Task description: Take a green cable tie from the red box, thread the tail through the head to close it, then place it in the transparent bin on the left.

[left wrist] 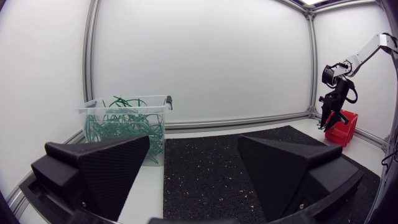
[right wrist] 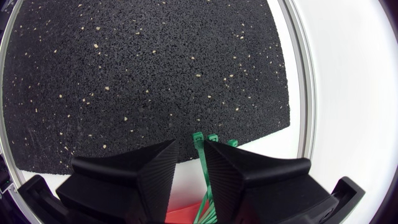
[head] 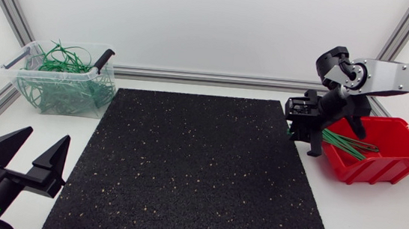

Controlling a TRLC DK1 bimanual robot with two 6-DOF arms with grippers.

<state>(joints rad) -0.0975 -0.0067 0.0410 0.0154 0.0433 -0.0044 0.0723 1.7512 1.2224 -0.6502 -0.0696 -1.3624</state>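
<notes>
Barely begun, by my judgement. A small bunch of thin green plastic cable ties point(right wrist: 203, 163) runs through the mouth of the matte black right gripper point(right wrist: 189, 146). Their square heads poke out ahead of it, just past the corner of the black speckled rubber mat point(right wrist: 143, 74), and their tails trail back into the open red plastic box point(head: 388, 166) on the table's right side. Whether that gripper truly clamps them I cannot tell. No tie is clear of the box, and none here is looped. So singling one out, lifting it, threading tail through head and carrying it across all seem left to do. The transparent plastic bin point(head: 21, 82) at the far left already holds a tangle of green ties. The matte black left gripper point(head: 49, 139) sits well apart at the near left, spread wide and empty.
</notes>
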